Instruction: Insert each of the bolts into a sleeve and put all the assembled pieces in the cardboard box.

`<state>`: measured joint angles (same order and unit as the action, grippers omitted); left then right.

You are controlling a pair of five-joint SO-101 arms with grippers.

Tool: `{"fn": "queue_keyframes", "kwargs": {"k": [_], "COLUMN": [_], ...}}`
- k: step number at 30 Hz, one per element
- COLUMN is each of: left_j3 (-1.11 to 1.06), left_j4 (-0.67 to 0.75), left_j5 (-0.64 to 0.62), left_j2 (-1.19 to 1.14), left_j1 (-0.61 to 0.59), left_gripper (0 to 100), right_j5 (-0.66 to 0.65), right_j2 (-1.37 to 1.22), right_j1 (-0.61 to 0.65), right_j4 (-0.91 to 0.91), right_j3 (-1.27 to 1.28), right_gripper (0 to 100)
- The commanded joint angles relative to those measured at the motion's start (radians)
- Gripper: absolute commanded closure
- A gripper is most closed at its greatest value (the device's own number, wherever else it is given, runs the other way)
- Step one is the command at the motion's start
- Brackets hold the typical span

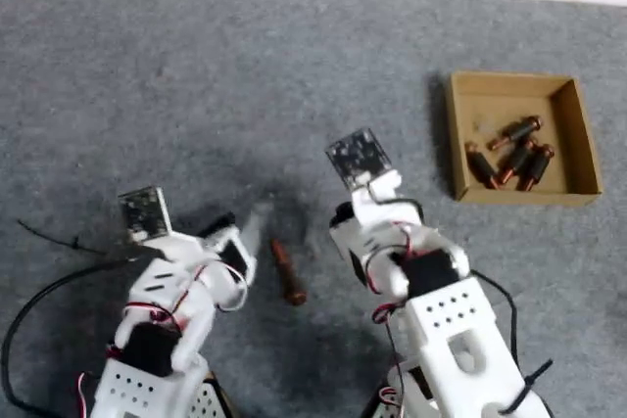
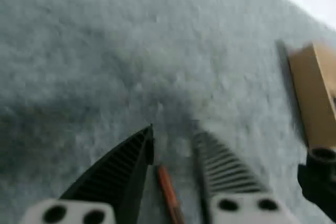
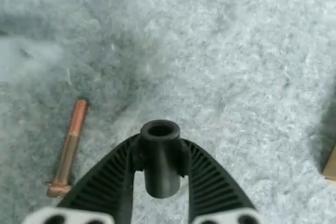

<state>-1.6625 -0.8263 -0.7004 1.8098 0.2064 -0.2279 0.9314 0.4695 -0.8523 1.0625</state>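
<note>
My right gripper (image 3: 160, 148) is clamped on a black sleeve (image 3: 160, 167), gripped at its sides with its open bore facing the wrist camera. My left gripper (image 2: 173, 131) is only slightly open and holds nothing. A copper-coloured bolt (image 2: 168, 190) shows between its fingers in the left wrist view, lying on the grey carpet (image 1: 196, 75); I cannot tell whether either finger touches it. From the high view the bolt lies flat between my two arms, just beside the left gripper, its head toward the arm bases. Well apart, past the right arm, the cardboard box (image 1: 457, 139) holds four assembled pieces (image 1: 509, 154) clustered together.
</note>
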Motion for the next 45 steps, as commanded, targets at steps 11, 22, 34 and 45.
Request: {"fn": "queue_keyframes", "kwargs": {"k": [11,22,34,45], "left_j3": [-0.022,0.012,0.240,0.484], "left_j4": [-0.031,-0.035,-0.129,-0.129], "left_j5": [-0.021,-0.057,-0.054,-0.166], "left_j2": [0.002,0.002,-0.173,-0.932], "left_j1": [0.240,0.232,0.185,0.242], "left_gripper": [80,79,79,78], "right_j5": [0.009,0.009,0.009,0.009], "right_j2": [0.070,0.070,0.070,0.070], "right_j1": [-0.013,-0.013,-0.013,-0.053], "right_j4": [0.031,0.031,0.036,0.064], "right_j3": [0.041,0.041,0.077,0.079], "right_gripper": [99.5,99.5,99.5,99.5]}}
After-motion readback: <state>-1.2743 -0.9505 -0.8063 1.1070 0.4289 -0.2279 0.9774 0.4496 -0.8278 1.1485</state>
